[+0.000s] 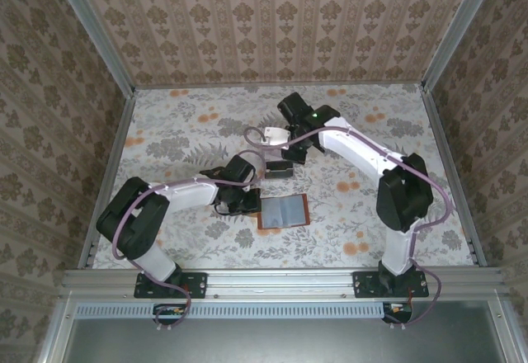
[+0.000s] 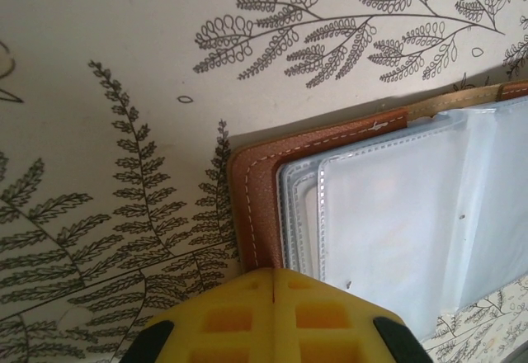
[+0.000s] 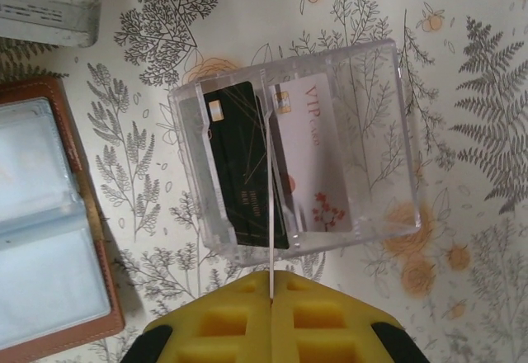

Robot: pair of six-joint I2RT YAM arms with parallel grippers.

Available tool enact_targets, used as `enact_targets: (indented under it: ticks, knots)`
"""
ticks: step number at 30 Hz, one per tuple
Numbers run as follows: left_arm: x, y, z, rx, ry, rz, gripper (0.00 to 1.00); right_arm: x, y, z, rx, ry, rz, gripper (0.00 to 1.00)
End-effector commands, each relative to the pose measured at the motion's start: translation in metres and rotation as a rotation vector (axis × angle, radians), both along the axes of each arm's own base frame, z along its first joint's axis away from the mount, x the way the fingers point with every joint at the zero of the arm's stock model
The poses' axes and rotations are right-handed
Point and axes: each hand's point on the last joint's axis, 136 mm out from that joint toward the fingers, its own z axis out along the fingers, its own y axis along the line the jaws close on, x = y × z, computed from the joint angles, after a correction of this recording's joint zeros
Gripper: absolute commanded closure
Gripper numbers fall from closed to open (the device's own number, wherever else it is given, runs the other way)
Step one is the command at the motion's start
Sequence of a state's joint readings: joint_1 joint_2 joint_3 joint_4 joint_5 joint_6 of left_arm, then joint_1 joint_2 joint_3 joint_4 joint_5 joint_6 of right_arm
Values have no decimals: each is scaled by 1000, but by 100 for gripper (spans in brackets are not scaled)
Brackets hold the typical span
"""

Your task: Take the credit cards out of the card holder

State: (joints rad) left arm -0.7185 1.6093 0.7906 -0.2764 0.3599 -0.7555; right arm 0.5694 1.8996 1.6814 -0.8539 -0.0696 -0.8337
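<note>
I'm seeing the right gripper (image 3: 271, 280) pinching a credit card (image 3: 271, 260) edge-on over the clear tray (image 3: 371, 124), where two credit cards (image 3: 239, 165) are lying. The left gripper (image 2: 273, 276) is sitting with fingers pressed together at the edge of the open card holder (image 2: 257, 190).

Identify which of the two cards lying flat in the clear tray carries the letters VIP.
The pale card, printed with red flowers; its neighbour is the black card.

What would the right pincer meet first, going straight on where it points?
Probably the clear tray with two credit cards; the thin card in the right pincer would touch first. Depth is unclear.
</note>
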Motion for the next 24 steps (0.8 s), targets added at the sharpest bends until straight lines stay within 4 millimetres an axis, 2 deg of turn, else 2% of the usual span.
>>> enact_targets:
  ticks: [1, 11, 24]
  knots:
    - [4, -1, -2, -1, 6, 0, 96, 0, -5, -7, -86, 37, 85, 100]
    - [12, 2, 3, -6, -9, 10, 96, 17, 3, -21, -143, 94, 134, 100]
    - [10, 9, 5, 0, -12, 19, 96, 30, 8, -37, -186, 142, 155, 100]
